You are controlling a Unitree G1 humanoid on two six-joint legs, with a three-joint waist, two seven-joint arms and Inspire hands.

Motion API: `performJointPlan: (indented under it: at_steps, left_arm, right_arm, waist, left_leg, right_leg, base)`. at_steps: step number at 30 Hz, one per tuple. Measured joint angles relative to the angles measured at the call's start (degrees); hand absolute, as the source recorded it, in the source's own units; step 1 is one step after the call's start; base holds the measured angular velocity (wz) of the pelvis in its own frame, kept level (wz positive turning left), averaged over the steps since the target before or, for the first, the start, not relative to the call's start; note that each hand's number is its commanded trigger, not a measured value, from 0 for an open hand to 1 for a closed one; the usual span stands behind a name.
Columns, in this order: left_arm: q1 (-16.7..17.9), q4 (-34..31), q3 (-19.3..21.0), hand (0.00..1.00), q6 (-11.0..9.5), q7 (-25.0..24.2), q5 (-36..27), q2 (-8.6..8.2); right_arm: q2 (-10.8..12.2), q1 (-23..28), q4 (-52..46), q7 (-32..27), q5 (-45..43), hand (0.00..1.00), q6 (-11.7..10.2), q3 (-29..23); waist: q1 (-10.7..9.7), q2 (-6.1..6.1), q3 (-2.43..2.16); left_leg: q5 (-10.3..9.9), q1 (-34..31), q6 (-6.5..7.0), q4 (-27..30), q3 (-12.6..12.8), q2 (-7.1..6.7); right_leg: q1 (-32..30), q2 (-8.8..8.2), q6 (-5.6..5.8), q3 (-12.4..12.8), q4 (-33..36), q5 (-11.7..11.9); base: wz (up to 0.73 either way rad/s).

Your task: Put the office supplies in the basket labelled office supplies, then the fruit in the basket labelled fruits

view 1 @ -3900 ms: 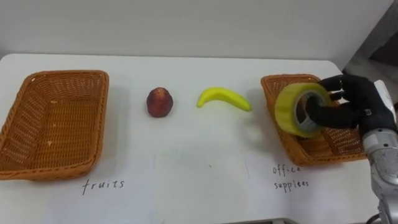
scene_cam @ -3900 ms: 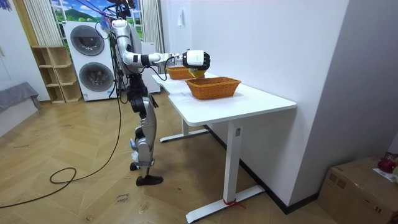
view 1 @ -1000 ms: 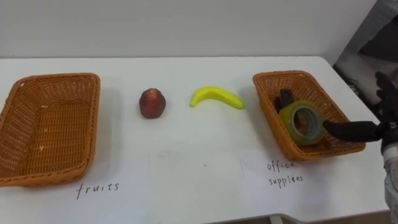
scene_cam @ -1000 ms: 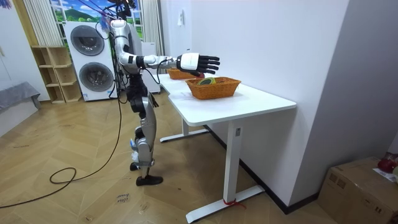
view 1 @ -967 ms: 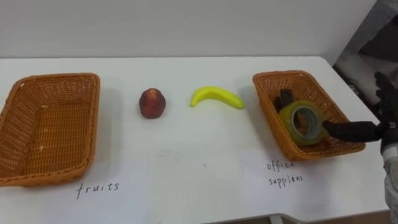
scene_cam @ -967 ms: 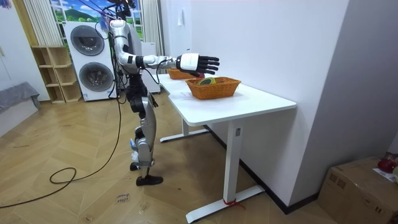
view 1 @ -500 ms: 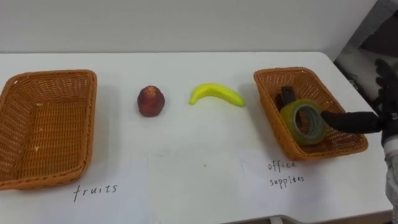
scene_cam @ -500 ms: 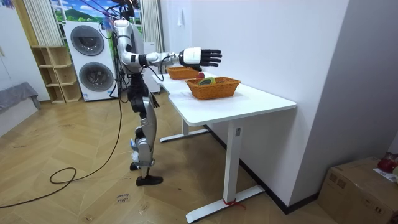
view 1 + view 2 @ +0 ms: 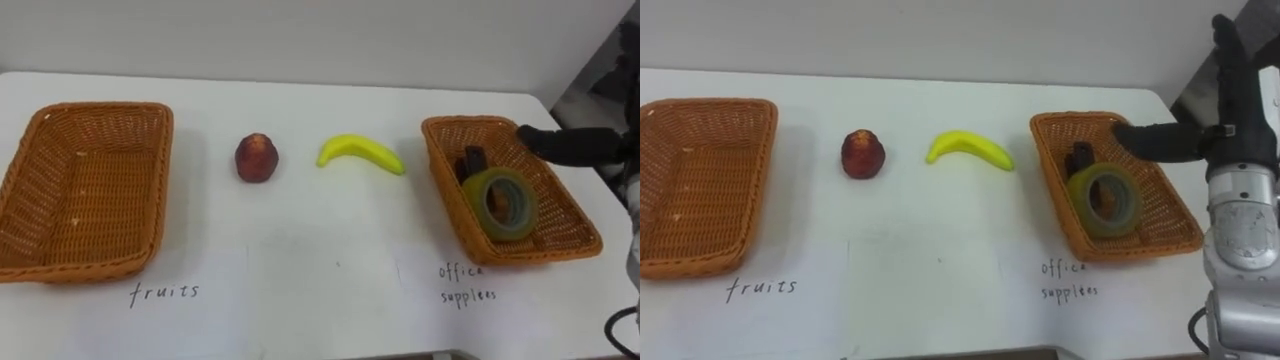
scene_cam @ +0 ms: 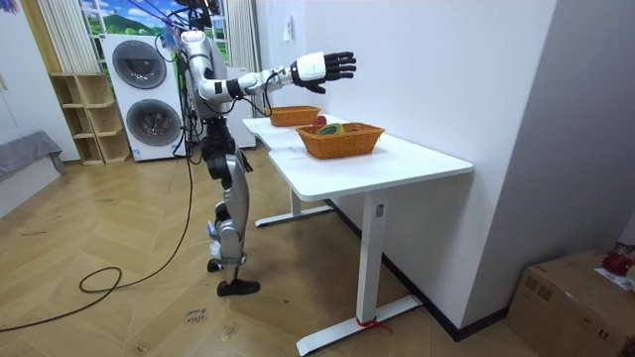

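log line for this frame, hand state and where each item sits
right hand open, in the air by office basket | tape roll in office basket | red fruit, banana on table, unsorted

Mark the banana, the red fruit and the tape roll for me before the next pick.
banana point(image 9: 360, 153): left eye view, middle of its curved body.
red fruit point(image 9: 257, 160): left eye view, centre of its rounded side.
tape roll point(image 9: 475, 207): left eye view, yellow outer band, left of the hole.

Your eye views look down on the table point(image 9: 320, 240) from close above; your room view sees that table from well back.
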Motion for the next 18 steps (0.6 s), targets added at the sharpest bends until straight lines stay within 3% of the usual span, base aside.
performJointPlan:
  at_steps: [9, 12, 15, 18]
  left_arm:
    - [0.0, 1.4, 0.1, 0.00, -0.2, 0.0, 0.0, 1.02]
    - [-0.4, 2.1, 1.2, 0.00, -0.3, -0.1, 0.0, 1.15]
    - [-0.7, 2.5, 2.2, 0.00, -0.4, -0.5, 0.3, 1.31]
    - [-0.6, 2.4, 2.1, 0.00, -0.2, -0.5, 0.3, 1.87]
  right_arm:
    - [0.0, 0.0, 0.5, -0.3, 2.5, 0.00, 0.0, 3.4]
    - [0.0, -0.2, 0.5, 0.1, 2.8, 0.00, 0.0, 5.5]
    - [-0.2, -0.6, 0.6, 0.5, 4.5, 0.00, 0.0, 6.8]
    - [-0.2, -0.9, 0.6, 0.6, 4.8, 0.00, 0.0, 9.2]
  waist:
    - [2.4, -0.15, -0.02]
    - [3.5, -1.08, 0.43]
    - [4.1, -1.78, 0.33]
    - [4.5, -2.53, -0.16]
  left_leg:
    - [0.0, -0.1, -0.02, 0.2, -0.8, -0.04]
    - [0.0, -0.9, -0.01, 0.8, -1.1, -0.04]
    - [0.0, -1.9, -0.01, 1.2, -1.4, -0.05]
    - [0.0, -2.2, -0.02, 1.4, -2.3, -0.04]
  right_leg:
    - [0.1, -0.09, 0.00, -0.7, -0.1, 0.0]
    - [-0.2, -0.17, 0.00, -0.9, -0.1, 0.0]
    - [-0.9, -0.16, -0.10, -1.0, 0.1, 0.1]
    - [-0.8, -0.19, -0.13, -1.9, 0.2, 0.1]
  base:
    - [0.03]
    - [0.05]
    - [0.05]
    - [0.12]
